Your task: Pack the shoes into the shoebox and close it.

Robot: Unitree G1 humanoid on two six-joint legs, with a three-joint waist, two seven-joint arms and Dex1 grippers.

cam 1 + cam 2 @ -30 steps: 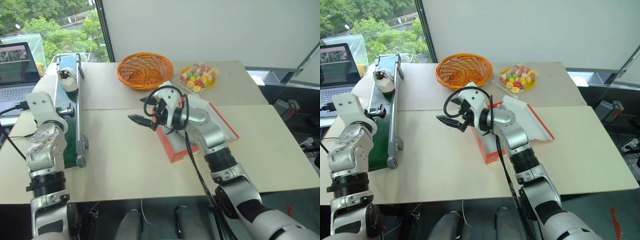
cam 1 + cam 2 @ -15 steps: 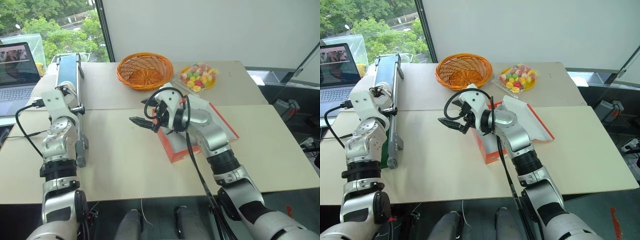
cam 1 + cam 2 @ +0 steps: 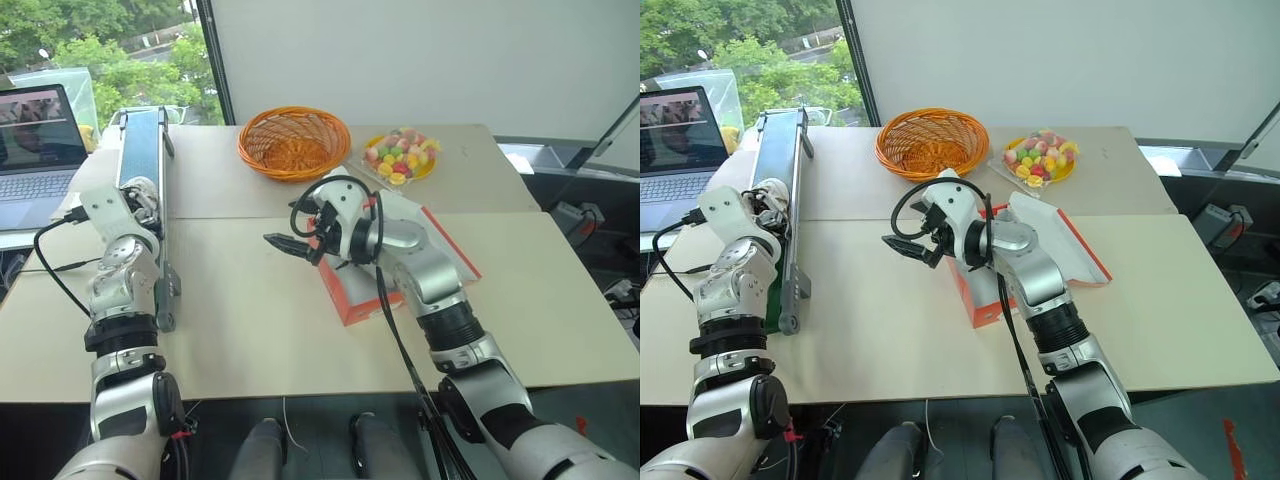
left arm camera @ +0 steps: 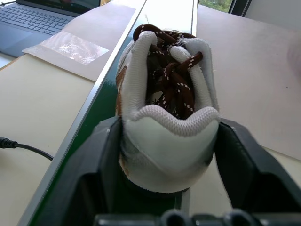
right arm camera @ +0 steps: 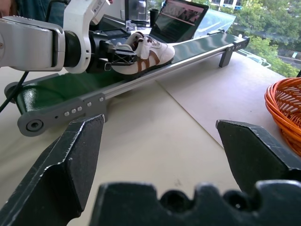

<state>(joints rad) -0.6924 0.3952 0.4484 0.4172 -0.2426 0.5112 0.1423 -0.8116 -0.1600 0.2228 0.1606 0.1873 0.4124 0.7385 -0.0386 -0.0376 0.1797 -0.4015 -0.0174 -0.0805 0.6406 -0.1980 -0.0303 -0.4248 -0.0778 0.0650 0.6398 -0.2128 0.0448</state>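
A white shoe (image 4: 164, 108) with brown laces and brown side markings lies on the green conveyor belt (image 3: 140, 150) at the table's left. My left gripper (image 3: 768, 195) is closing on the heel of this shoe (image 5: 146, 52), one black finger (image 4: 106, 150) at each side. The red-orange shoebox (image 3: 352, 295) sits at the table's middle, open, with its lid (image 3: 445, 245) lying back to the right. My right gripper (image 3: 285, 245) hangs open and empty just left of the shoebox, pointing toward the conveyor.
An orange wicker basket (image 3: 293, 140) and a plate of coloured sweets (image 3: 400, 155) stand at the back of the table. A laptop (image 3: 40, 140) sits left of the conveyor, and a black cable (image 3: 55, 270) trails by my left arm.
The shoe rode down the belt toward me. My left gripper came forward and down and is closing on its heel. The right gripper stayed put.
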